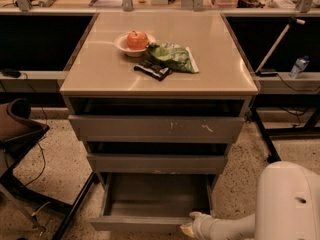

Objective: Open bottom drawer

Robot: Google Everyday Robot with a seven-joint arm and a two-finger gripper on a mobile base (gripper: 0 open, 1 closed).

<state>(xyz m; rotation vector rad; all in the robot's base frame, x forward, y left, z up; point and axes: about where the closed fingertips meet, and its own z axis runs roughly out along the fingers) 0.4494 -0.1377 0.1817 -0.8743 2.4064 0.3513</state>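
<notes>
The bottom drawer (150, 223) of the grey cabinet stands pulled out, its shallow grey tray (157, 196) showing and its plain front near the lower edge of the view. My gripper (189, 228) sits at the right end of that drawer front, at its top edge, on the end of my white arm (235, 226) reaching in from the lower right. The mid-width drawer front (157, 163) and the widest front with white scratch marks (157, 129) are above it.
On the cabinet top (100, 74) sit a white bowl with an orange fruit (136, 40), a green bag (172, 58) and a dark packet (152, 70). A dark chair (20, 134) with metal legs stands left. My white body (290, 204) fills the lower right. A water bottle (299, 66) is at the right.
</notes>
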